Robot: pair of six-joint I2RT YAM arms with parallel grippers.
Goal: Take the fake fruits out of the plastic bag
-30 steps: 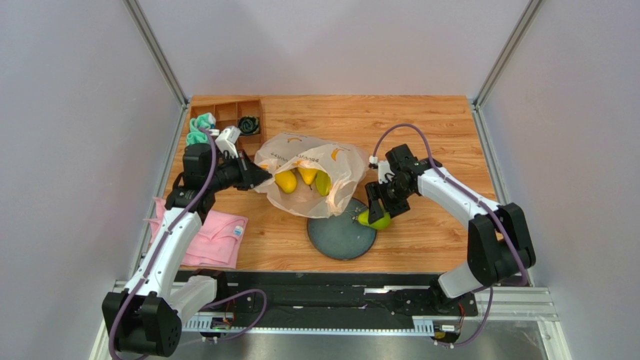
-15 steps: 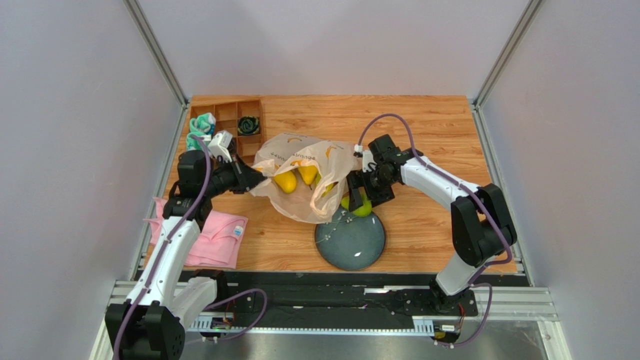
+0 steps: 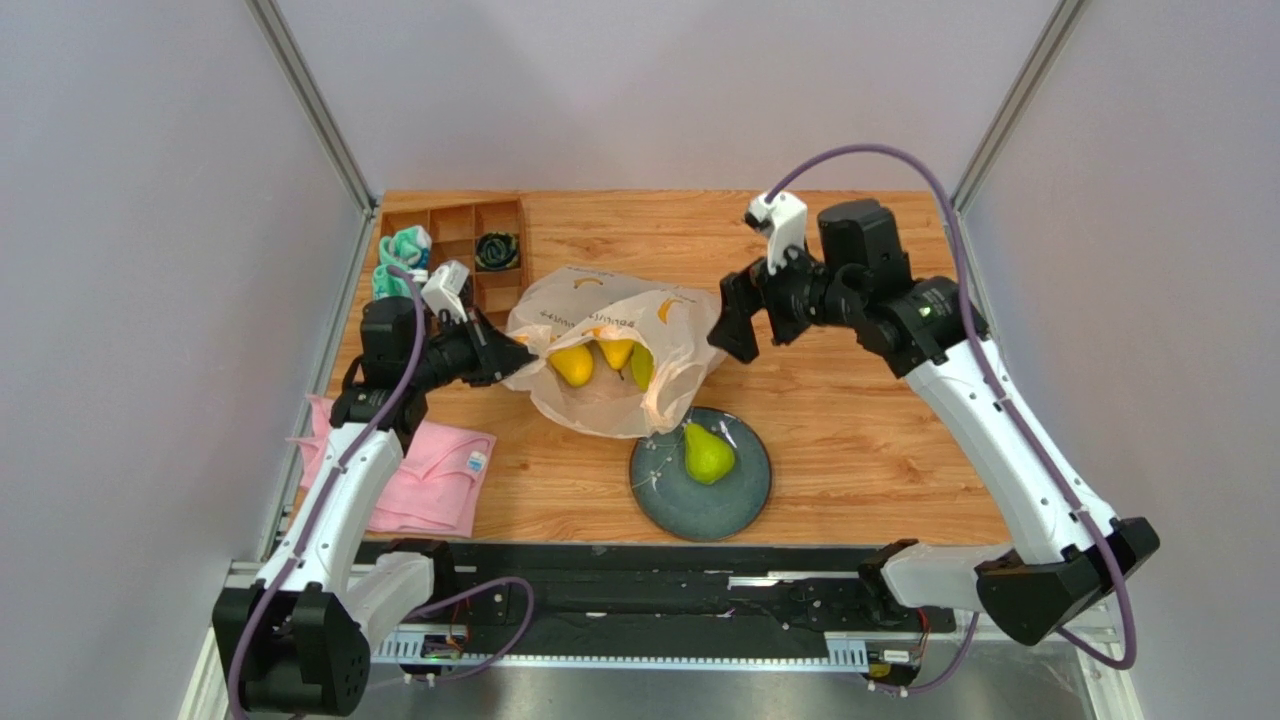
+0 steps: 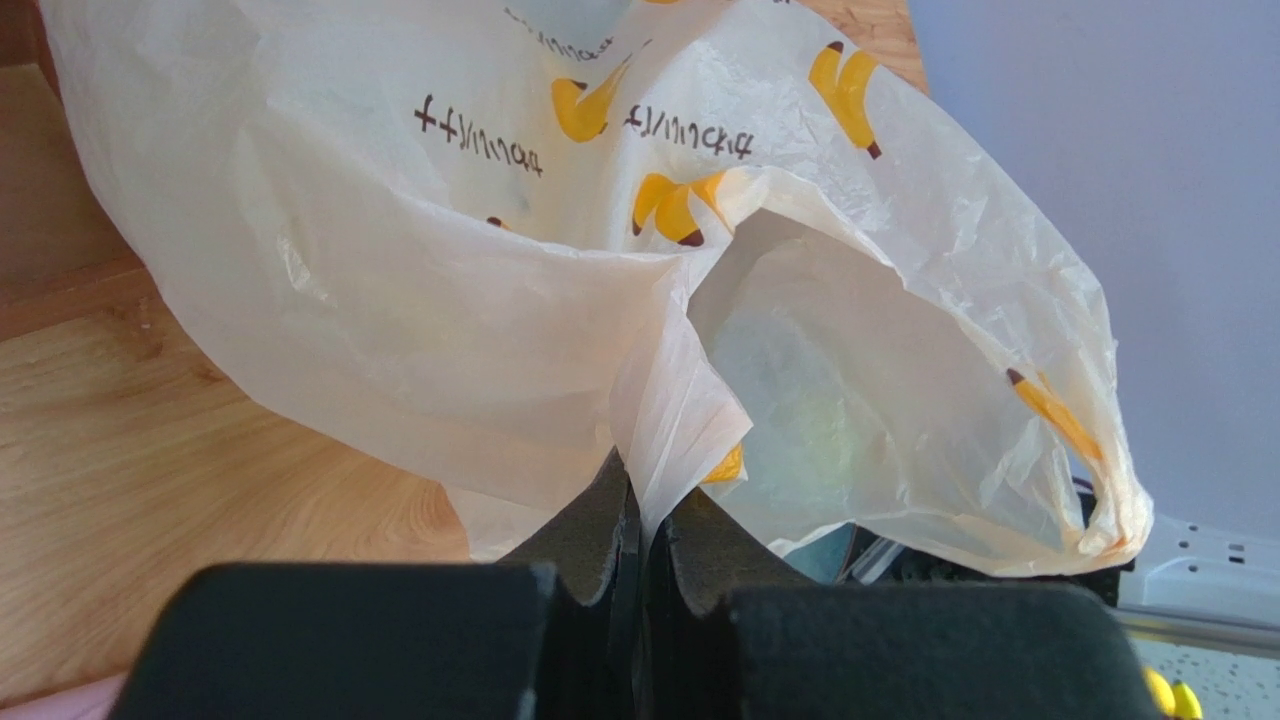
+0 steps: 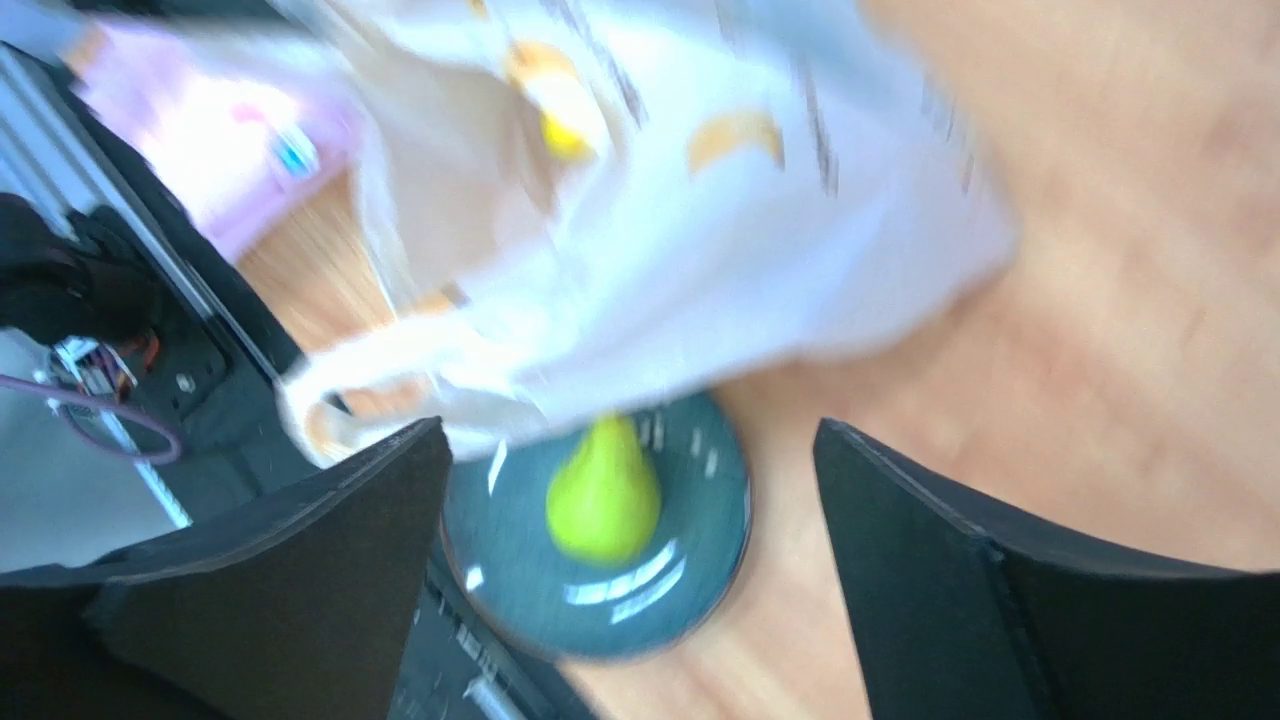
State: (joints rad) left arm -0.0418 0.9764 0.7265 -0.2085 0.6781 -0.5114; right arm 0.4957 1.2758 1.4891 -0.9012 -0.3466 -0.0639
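Note:
The cream plastic bag (image 3: 609, 338) with printed bananas lies mid-table, its mouth facing the front. Three yellow fruits (image 3: 573, 363) show inside it. My left gripper (image 3: 508, 357) is shut on the bag's left edge (image 4: 669, 450). A green pear (image 3: 703, 453) lies on the dark blue-grey plate (image 3: 744, 495) in front of the bag; it also shows in the right wrist view (image 5: 604, 495). My right gripper (image 3: 732, 321) is open and empty, raised at the bag's right side, above and behind the plate (image 5: 706, 555).
A folded pink cloth (image 3: 428, 477) lies at the front left under my left arm. A brown compartment tray (image 3: 458, 228) at the back left holds a rolled teal sock (image 3: 397, 258) and a black one (image 3: 496, 249).
My right gripper brought the pear over the plate, let it go, and rose back toward the right rear. The pear now lies on the plate. My left gripper kept hold of the bag.

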